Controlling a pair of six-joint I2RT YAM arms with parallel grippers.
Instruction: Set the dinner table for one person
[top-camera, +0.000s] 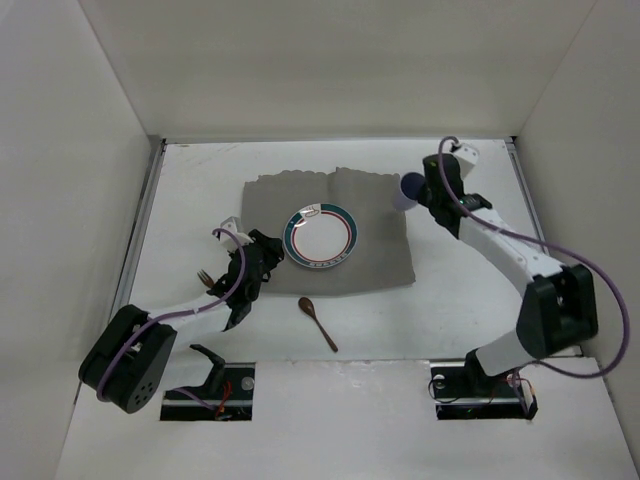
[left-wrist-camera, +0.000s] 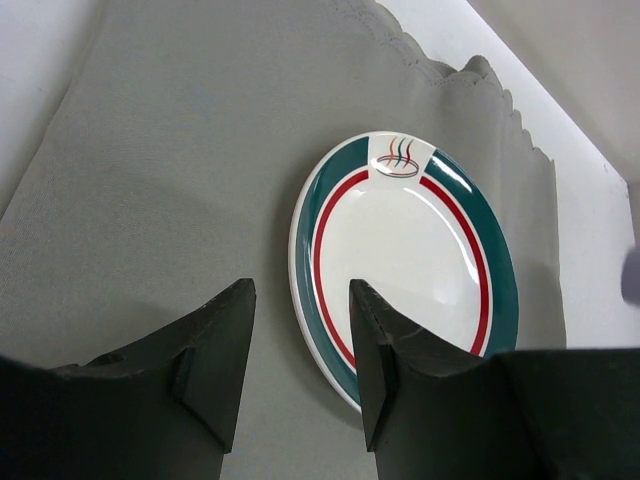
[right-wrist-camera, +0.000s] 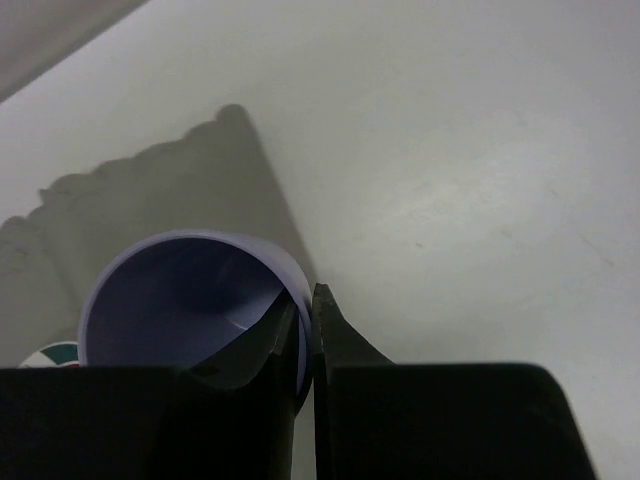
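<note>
The white dinner table (top-camera: 460, 300) carries a grey placemat (top-camera: 375, 215). A white plate (top-camera: 320, 235) with a green and red rim lies in the placemat's middle. My left gripper (top-camera: 273, 252) is open and empty, low over the placemat just left of the plate; in the left wrist view (left-wrist-camera: 300, 290) its right finger overlaps the plate's rim (left-wrist-camera: 410, 250). My right gripper (top-camera: 420, 190) is shut on the rim of a purple cup (top-camera: 408, 190) at the placemat's far right corner. In the right wrist view (right-wrist-camera: 308, 300) one finger is inside the cup (right-wrist-camera: 180, 300) and one outside.
A brown wooden spoon (top-camera: 318, 322) lies on the table in front of the placemat. A fork-like utensil (top-camera: 205, 277) lies left of my left arm. White walls enclose the table on three sides. The arm bases are at the near edge.
</note>
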